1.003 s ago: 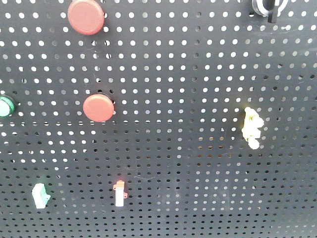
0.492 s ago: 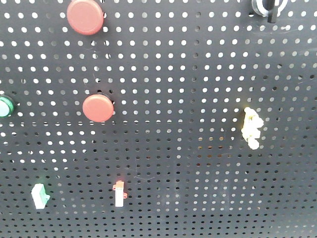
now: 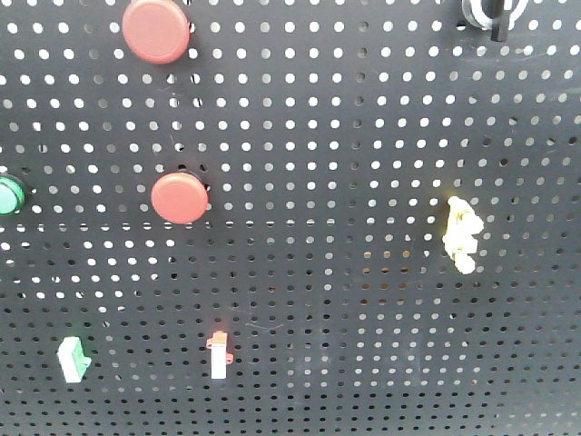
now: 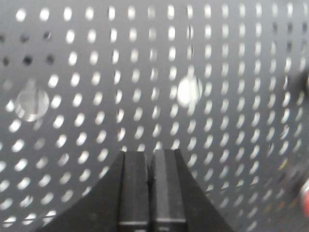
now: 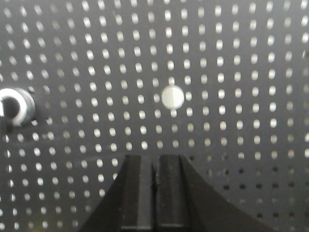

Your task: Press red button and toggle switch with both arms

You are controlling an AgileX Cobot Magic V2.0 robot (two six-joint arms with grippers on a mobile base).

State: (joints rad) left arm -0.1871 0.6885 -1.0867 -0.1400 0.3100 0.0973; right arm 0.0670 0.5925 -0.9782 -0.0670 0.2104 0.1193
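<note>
Two round red buttons are fixed to the black pegboard (image 3: 363, 136) in the front view, a larger red button (image 3: 156, 30) at the top left and a second red button (image 3: 180, 198) below it. Lower down are a small white switch with a red top (image 3: 218, 356) and a green-and-white switch (image 3: 73, 357). I cannot tell which one is the toggle switch. Neither arm shows in the front view. My left gripper (image 4: 149, 154) is shut and empty, facing perforated board. My right gripper (image 5: 154, 158) is also shut and empty, facing the board.
A green button (image 3: 9, 195) sits at the left edge, a yellow fitting (image 3: 461, 234) at the right, and a black knob (image 3: 495, 14) at the top right. A silver ring fitting (image 5: 17, 107) shows left in the right wrist view.
</note>
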